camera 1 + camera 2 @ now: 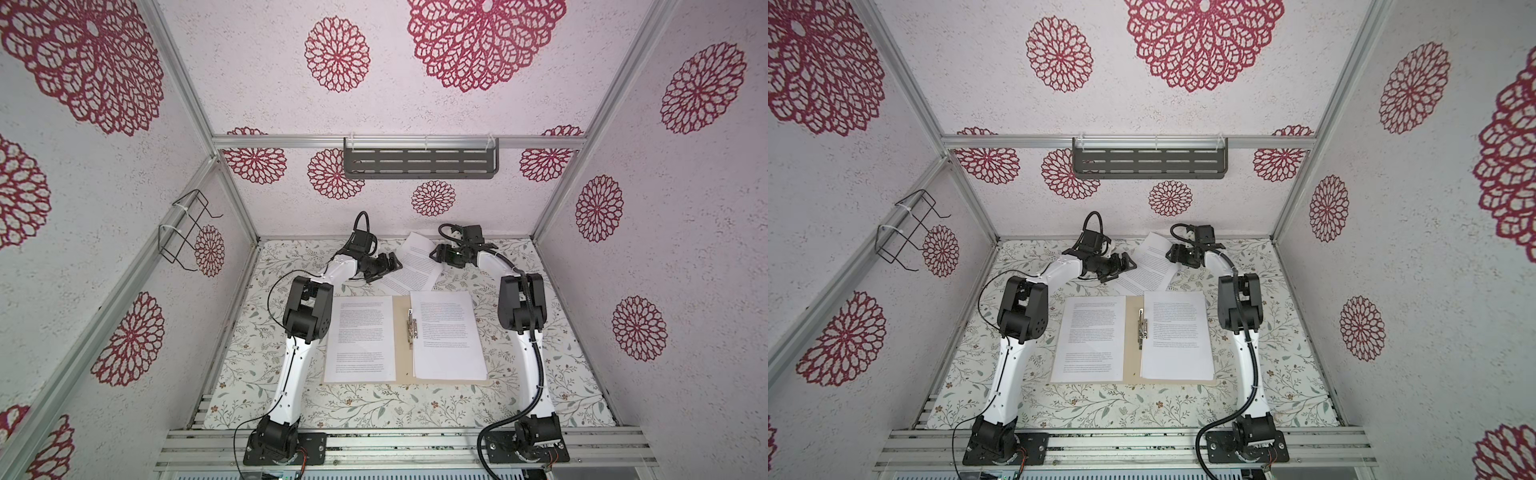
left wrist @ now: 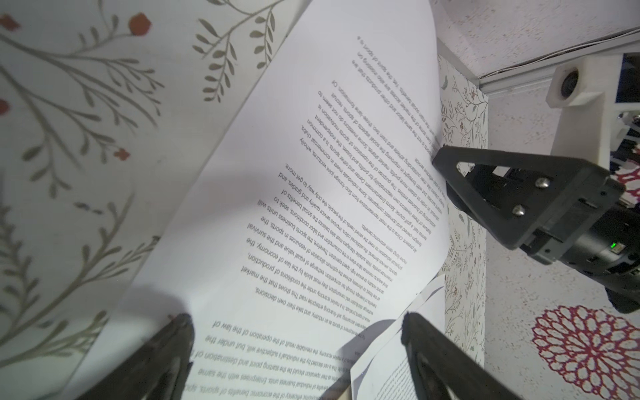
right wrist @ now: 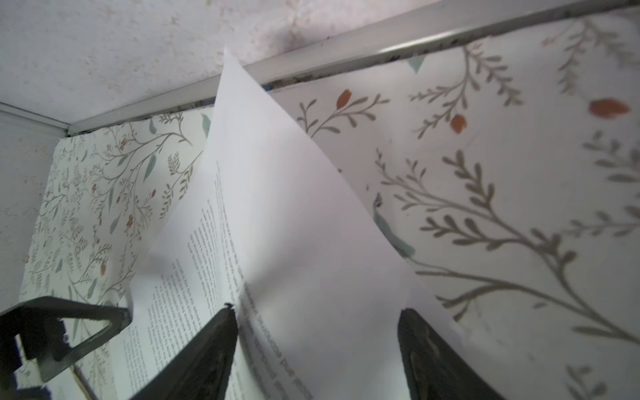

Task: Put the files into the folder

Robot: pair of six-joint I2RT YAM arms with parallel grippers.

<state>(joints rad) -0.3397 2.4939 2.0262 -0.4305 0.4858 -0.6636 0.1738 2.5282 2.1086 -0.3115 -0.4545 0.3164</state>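
The tan folder [image 1: 401,332] lies open near the middle of the table in both top views. A printed white sheet [image 1: 360,338] rests on its left leaf and another [image 1: 446,332] on its right leaf, with the metal fastener [image 1: 411,326] between them. More files [image 1: 415,266] lie askew behind the folder. My left gripper [image 1: 388,264] is open over their left edge, its fingers spread above the text [image 2: 295,318]. My right gripper [image 1: 436,253] is open at their right edge. The top sheet [image 3: 277,207] bows up, and its edge runs between the wide-apart fingers [image 3: 316,310].
A grey slotted shelf [image 1: 419,162] hangs on the back wall and a wire basket [image 1: 187,232] on the left wall. The floral table cover [image 1: 374,407] ends at a metal rail [image 3: 346,59] just behind the loose sheets.
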